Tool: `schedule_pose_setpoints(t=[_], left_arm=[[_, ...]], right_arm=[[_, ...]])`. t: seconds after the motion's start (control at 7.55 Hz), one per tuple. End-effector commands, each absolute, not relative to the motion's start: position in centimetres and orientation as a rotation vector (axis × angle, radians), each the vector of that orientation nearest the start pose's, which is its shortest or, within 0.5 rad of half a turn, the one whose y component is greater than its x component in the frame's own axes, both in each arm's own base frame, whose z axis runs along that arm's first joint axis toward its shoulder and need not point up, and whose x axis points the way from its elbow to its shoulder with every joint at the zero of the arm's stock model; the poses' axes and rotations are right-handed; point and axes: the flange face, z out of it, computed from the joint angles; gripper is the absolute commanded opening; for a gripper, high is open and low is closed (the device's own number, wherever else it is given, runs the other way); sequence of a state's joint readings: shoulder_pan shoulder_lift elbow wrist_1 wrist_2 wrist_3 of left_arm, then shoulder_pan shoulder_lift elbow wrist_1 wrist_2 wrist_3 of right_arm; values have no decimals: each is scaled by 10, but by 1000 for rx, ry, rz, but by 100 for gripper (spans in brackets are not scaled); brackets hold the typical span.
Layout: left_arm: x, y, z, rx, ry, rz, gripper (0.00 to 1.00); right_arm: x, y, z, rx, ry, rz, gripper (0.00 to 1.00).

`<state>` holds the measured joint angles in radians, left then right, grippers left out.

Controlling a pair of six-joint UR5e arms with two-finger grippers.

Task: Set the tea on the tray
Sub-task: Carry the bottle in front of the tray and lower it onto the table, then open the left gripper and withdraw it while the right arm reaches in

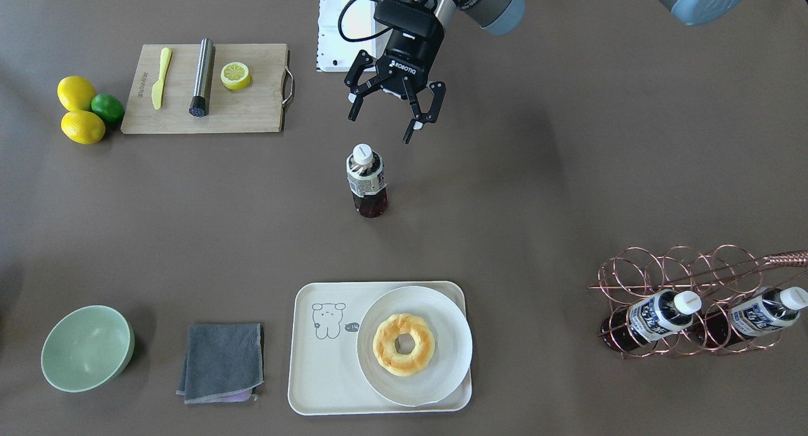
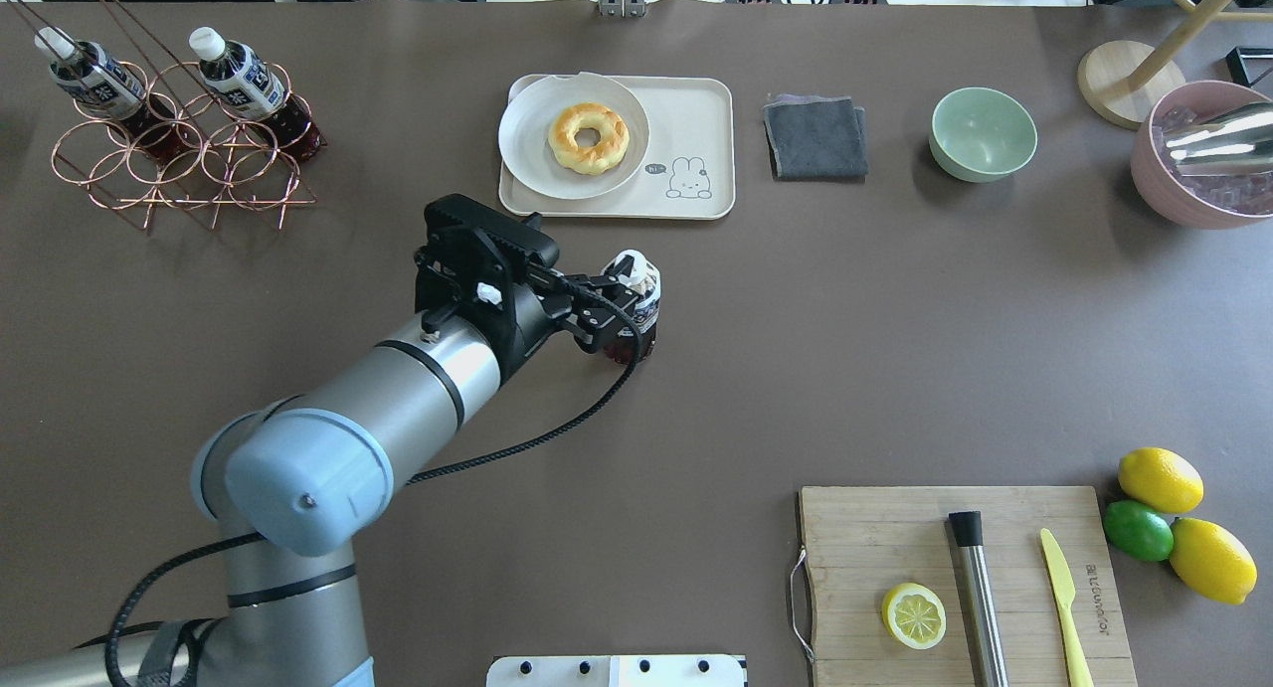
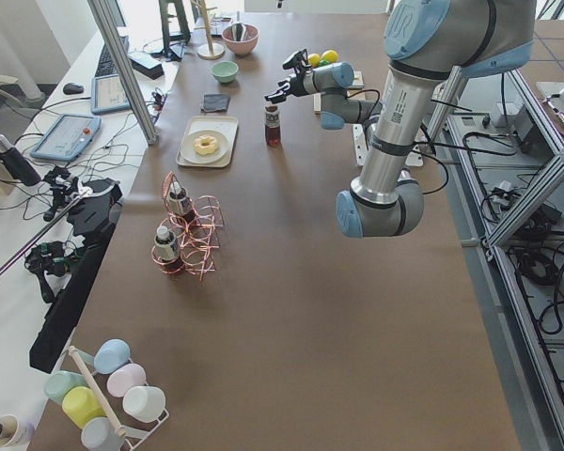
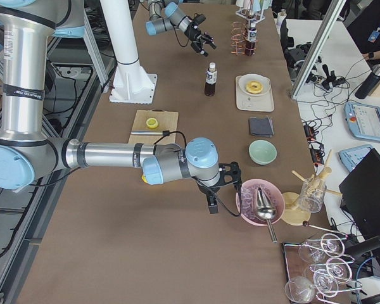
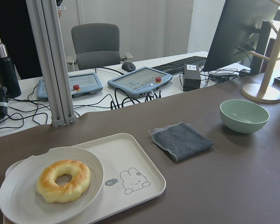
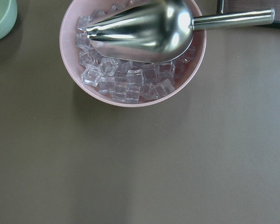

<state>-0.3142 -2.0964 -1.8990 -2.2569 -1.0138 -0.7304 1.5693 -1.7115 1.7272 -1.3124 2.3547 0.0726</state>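
The tea (image 1: 366, 182), a small bottle of dark liquid with a white cap, stands upright on the brown table near its middle. My left gripper (image 1: 382, 124) hangs open above it, a little to the robot's side, with nothing between its fingers. From overhead the left gripper (image 2: 619, 317) partly covers the tea (image 2: 644, 291). The cream tray (image 1: 322, 376) with its cartoon drawing lies beyond the bottle, at the operators' edge. A pale plate (image 1: 442, 316) with a doughnut (image 1: 404, 344) fills half of it. My right gripper (image 4: 215, 190) shows only from the side, above a pink bowl; it is open.
A copper wire rack (image 1: 663, 275) holds two more bottles. Elsewhere lie a wooden cutting board (image 1: 252, 108) with a knife, a steel cylinder and half a lemon, lemons and a lime (image 1: 107, 106), a green bowl (image 1: 85, 347), a grey cloth (image 1: 221, 360) and an ice-filled pink bowl (image 6: 130, 101) with a scoop.
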Motion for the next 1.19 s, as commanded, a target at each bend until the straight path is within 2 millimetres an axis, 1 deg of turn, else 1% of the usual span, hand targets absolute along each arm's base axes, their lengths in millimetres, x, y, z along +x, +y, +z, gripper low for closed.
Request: schedule_pose_setpoints(t=[0.0,0.13,0.26,0.4,0.53,0.66,0.79,0.93,1.06], left_arm=[[391,-408,205,1058,985,82,97],[347,-435,251,954,972,128,97],[286,-459,285,823,1013,169,97],[225,-471,321,662,1080,202,97],[160,-469,360,572,1093,151,97],[113,-457,398,582,1046,114,98],[91,-428,466,504,972,117,98],[70,-422,504,453,943,107,99],[30,-423,548,415,933,41,99]], right_arm=[[62,-465,592,245,-804,27,100],[61,-472,577,257,-814,52,100],[56,-473,556,274,-831,59,100],[43,-474,521,295,-882,50,100],[27,-475,486,303,-920,62,100],[-7,-476,453,285,-949,66,100],[-41,-473,415,266,-981,95,100],[-73,-465,382,271,-983,113,100],[-115,-467,348,266,-1003,135,100]])
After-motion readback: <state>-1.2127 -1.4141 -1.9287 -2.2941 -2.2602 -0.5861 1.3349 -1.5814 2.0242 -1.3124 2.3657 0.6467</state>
